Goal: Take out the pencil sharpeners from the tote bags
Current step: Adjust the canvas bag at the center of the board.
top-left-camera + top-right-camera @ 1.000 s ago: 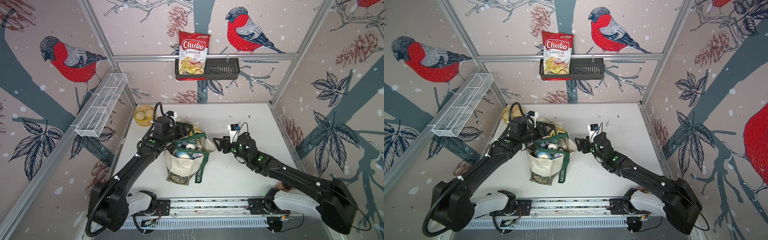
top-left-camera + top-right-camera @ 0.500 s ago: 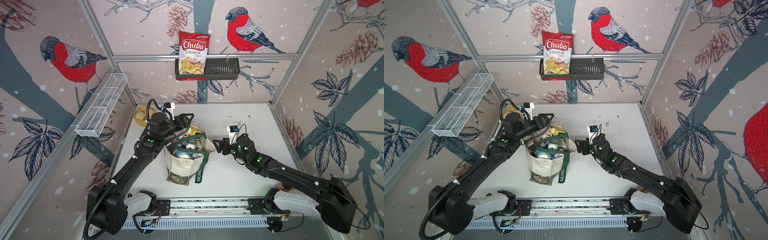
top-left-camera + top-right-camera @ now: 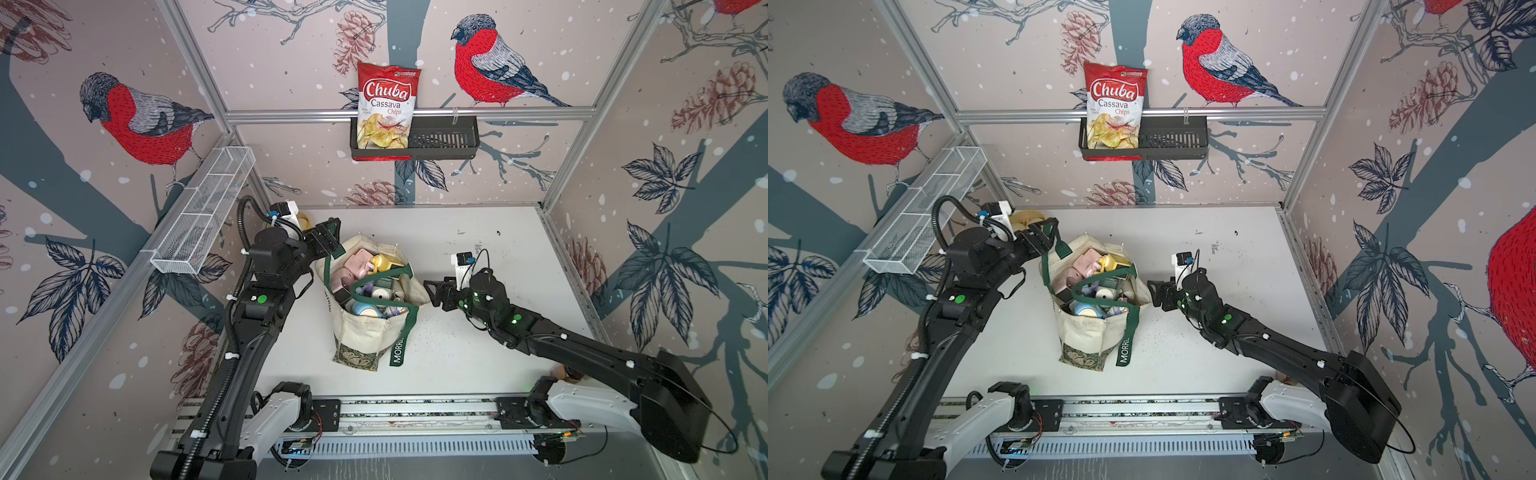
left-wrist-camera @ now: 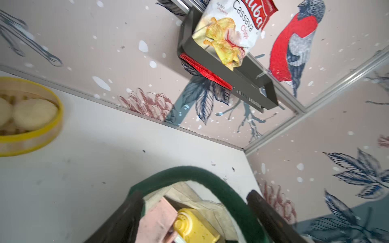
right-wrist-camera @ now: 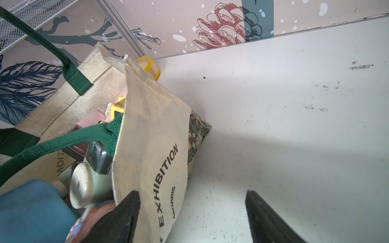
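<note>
On tote bag (image 5: 147,109), right-wrist-only "EXHIBITION" lettering (image 5: 167,185).

A chips bag (image 3: 387,104) stands in the black basket (image 3: 444,143).

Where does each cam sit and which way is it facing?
Top views: high above the rail, facing down toward the back wall; both arms, left gripper, right gripper, tote bag show.
Left wrist: on the left arm, facing the back wall and chips bag; its open fingers frame the green strap.
Right wrist: on the right arm, facing the tote bag's lettered side; its open fingers straddle that wall.
Shared: both wrist views catch the yellow sharpener and yellow-rimmed container.
</note>
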`<action>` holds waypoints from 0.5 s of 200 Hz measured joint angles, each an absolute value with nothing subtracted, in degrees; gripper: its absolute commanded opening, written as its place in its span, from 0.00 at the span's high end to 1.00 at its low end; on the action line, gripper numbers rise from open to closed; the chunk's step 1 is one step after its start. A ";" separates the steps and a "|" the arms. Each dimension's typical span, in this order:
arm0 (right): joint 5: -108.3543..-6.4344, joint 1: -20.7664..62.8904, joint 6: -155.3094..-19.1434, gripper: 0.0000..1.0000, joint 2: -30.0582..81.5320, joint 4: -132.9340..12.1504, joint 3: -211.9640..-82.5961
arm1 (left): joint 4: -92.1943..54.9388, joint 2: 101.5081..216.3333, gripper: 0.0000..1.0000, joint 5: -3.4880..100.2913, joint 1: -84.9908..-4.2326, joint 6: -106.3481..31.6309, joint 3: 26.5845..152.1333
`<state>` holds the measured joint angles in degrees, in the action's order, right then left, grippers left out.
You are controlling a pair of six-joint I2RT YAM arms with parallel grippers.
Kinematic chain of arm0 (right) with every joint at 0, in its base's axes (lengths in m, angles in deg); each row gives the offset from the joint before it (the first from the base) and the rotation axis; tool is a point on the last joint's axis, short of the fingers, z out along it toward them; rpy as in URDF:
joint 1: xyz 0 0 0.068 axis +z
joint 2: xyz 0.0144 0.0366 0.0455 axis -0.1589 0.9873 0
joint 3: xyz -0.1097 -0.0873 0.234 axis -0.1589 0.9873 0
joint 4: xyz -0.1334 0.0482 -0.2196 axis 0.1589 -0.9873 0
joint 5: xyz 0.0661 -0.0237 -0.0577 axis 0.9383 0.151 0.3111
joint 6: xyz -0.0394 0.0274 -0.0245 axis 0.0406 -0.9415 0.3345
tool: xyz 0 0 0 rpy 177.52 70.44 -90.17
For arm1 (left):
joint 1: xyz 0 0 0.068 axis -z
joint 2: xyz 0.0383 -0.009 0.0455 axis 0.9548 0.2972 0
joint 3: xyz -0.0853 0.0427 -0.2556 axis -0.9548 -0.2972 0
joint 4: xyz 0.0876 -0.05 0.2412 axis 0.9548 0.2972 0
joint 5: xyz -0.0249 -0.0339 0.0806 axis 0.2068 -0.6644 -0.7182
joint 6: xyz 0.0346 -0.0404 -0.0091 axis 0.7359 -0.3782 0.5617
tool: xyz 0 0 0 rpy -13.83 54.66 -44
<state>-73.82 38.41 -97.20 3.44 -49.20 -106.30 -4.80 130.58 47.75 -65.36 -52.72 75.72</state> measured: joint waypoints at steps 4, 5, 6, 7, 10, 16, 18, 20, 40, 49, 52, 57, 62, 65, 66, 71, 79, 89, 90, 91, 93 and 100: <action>-73.84 38.43 -97.20 0.20 3.57 -49.05 -106.30 | -3.79 130.58 0.20 46.54 -65.55 -51.99 76.04; -73.84 38.43 -97.20 0.20 3.61 -49.00 -106.30 | -3.62 130.60 0.20 46.33 -65.60 -51.84 76.09; -73.84 38.43 -97.20 0.20 3.63 -48.98 -106.30 | -3.31 130.60 0.20 45.91 -65.68 -51.54 76.20; -73.84 38.43 -97.20 0.20 3.66 -48.98 -106.30 | -3.14 130.63 0.20 45.69 -65.73 -51.40 76.24; -73.84 38.45 -97.20 0.20 3.74 -48.96 -106.30 | -2.33 130.71 0.20 44.62 -65.88 -50.95 76.50; -73.86 38.48 -97.20 0.20 3.90 -48.98 -106.30 | -0.99 130.89 0.20 42.76 -66.21 -49.85 76.83; -73.86 38.50 -97.20 0.20 3.96 -48.98 -106.27 | -0.53 130.95 0.20 42.08 -66.32 -49.53 76.94; -73.88 38.50 -97.20 0.20 3.96 -48.98 -106.27 | -0.05 131.04 0.20 41.41 -66.45 -49.15 77.03; -74.04 38.69 -97.20 0.20 4.27 -48.90 -106.27 | 4.14 131.83 0.20 35.03 -67.91 -45.68 77.25; -74.06 38.80 -97.17 0.20 4.36 -48.79 -106.27 | 6.07 132.13 0.20 32.56 -68.96 -44.54 77.22; -74.06 38.82 -97.17 0.20 4.36 -48.74 -106.27 | 6.59 132.22 0.20 31.79 -69.36 -44.10 77.22; -74.06 38.85 -97.17 0.20 4.38 -48.70 -106.27 | 7.42 132.35 0.20 30.54 -70.12 -43.65 77.22; -74.06 38.87 -97.15 0.20 4.38 -48.70 -106.27 | 8.21 132.48 0.20 29.15 -71.10 -43.10 77.22; -74.10 38.89 -97.15 0.20 4.38 -48.70 -106.27 | 8.62 132.53 0.19 28.38 -71.65 -42.77 77.22; -74.10 38.89 -97.15 0.20 4.38 -48.70 -106.27 | 8.69 132.53 0.19 28.21 -71.78 -42.66 77.22; -74.23 38.89 -97.13 0.20 4.38 -48.70 -106.30 | 9.34 132.61 0.18 26.94 -72.74 -42.20 77.22; -74.26 38.93 -97.02 0.20 4.38 -48.70 -106.30 | 10.09 132.61 0.17 25.36 -74.10 -41.72 77.22; -74.30 38.96 -97.00 0.20 4.38 -48.74 -106.32 | 10.83 132.55 0.16 23.86 -75.50 -40.96 77.22; -74.32 38.96 -97.00 0.20 4.38 -48.74 -106.32 | 10.90 132.53 0.16 23.72 -75.65 -40.89 77.25; -74.34 38.96 -97.00 0.20 4.38 -48.74 -106.32 | 10.94 132.51 0.16 23.66 -75.72 -40.89 77.25; -74.43 38.96 -97.00 0.20 4.38 -48.76 -106.34 | 11.03 132.48 0.16 23.46 -75.89 -40.89 77.25; -74.58 39.04 -96.93 0.19 4.36 -48.98 -106.43 | 11.38 132.35 0.16 22.48 -76.11 -40.65 77.36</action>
